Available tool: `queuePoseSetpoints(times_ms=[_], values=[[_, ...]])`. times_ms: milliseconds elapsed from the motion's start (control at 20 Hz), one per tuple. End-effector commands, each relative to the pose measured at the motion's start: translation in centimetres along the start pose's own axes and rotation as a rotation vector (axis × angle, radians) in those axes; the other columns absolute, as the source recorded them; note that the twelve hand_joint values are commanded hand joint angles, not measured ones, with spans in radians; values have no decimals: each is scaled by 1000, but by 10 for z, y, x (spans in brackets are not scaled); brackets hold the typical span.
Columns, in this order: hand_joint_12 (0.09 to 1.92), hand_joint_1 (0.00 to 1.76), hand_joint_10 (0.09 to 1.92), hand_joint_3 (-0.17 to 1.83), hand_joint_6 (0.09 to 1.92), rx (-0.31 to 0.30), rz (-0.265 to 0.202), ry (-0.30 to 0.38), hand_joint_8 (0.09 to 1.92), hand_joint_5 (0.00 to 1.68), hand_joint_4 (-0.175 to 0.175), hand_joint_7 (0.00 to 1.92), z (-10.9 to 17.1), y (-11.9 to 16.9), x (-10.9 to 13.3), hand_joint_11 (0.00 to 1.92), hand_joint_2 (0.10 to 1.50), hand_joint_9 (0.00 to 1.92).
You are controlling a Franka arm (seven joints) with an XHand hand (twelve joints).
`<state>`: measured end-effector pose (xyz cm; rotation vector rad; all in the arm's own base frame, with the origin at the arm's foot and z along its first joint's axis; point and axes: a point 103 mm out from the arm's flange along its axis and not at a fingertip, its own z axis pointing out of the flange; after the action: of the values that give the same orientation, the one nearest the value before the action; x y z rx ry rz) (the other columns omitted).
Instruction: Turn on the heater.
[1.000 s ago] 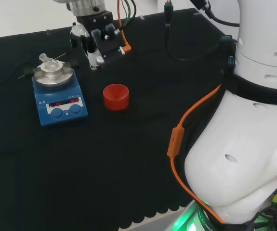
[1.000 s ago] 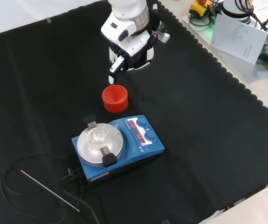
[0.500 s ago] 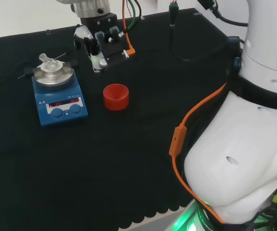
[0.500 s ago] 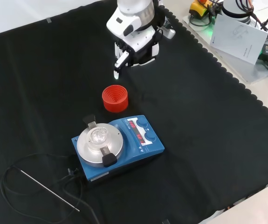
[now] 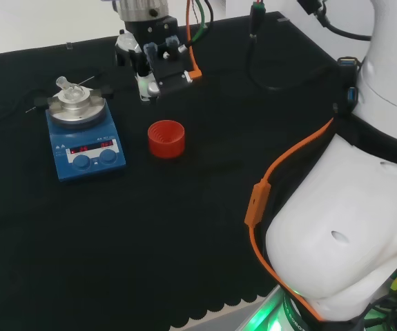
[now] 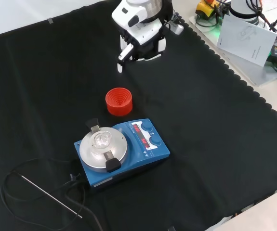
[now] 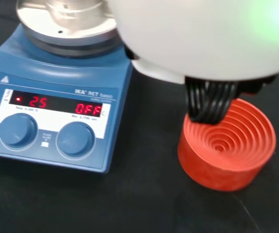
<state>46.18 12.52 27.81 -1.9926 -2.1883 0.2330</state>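
Hand (image 6: 140, 33) raised (one finger down)

We see matt black cloth (image 6: 215, 144) w/ scalloped edge; heater (image 6: 150, 149) = smooth blue plastic, brushed-metal top plate (image 6: 92, 154); ribbed red plastic ring (image 6: 118, 101); hand (image 6: 140, 33) glossy white & black plastic.

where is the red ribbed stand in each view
Head view: the red ribbed stand sits near the middle-left of the cloth, just right of the blue heater.
Front view: the stand lies left of centre, just above the heater, below the robot hand.
Wrist view: it is close and large, beside the heater's knobs.
Shared landmark: the heater.
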Motion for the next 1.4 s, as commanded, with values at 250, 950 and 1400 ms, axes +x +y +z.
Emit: queuePoseSetpoints(times_ms=[250,950,1400], values=[[971,1597,980,1374,742,-28,110,34,1173,328,-119,1311,9,-52,5,1200,227,1345],[974,1597,989,1377,750,-11,141,67,1177,337,-116,1309,25,-88,23,1207,227,1343],[974,1597,993,1378,753,-45,157,56,1178,342,-115,1309,29,-108,12,1207,227,1342]])
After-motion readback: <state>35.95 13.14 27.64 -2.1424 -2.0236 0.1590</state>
